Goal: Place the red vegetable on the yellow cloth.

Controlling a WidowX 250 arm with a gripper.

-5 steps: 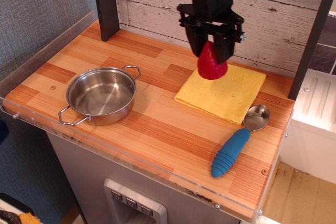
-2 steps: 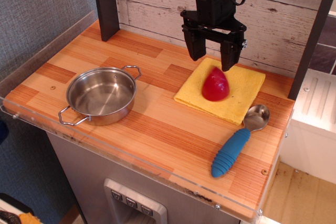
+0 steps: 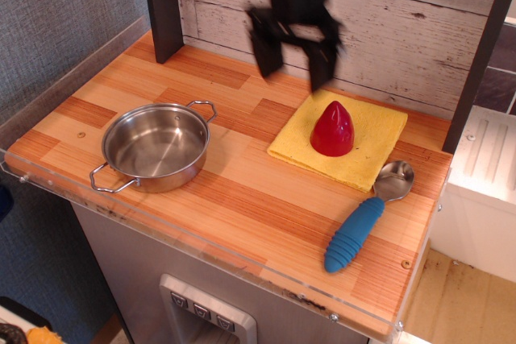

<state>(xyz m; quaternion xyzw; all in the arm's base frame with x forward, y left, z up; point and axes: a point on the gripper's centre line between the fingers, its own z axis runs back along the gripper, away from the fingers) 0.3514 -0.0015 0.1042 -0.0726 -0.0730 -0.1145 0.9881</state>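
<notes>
The red vegetable [image 3: 333,129] is a glossy red cone with its tip up. It stands on its broad base on the yellow cloth [image 3: 379,136], near the cloth's middle. The cloth lies flat at the back right of the wooden counter. My gripper [image 3: 294,66] is black and motion-blurred, above and to the back left of the vegetable and clear of it. Its two fingers are spread apart and hold nothing.
A steel pan [image 3: 156,146] with two handles sits at the left of the counter [image 3: 242,191]. A spoon with a blue handle [image 3: 356,231] lies at the front right, its bowl next to the cloth's corner. A dark post [image 3: 164,6] stands at the back left.
The gripper let go of the red vegetable, which dropped onto the cloth, tipped, then settled upright. The open gripper then rose and moved left.
</notes>
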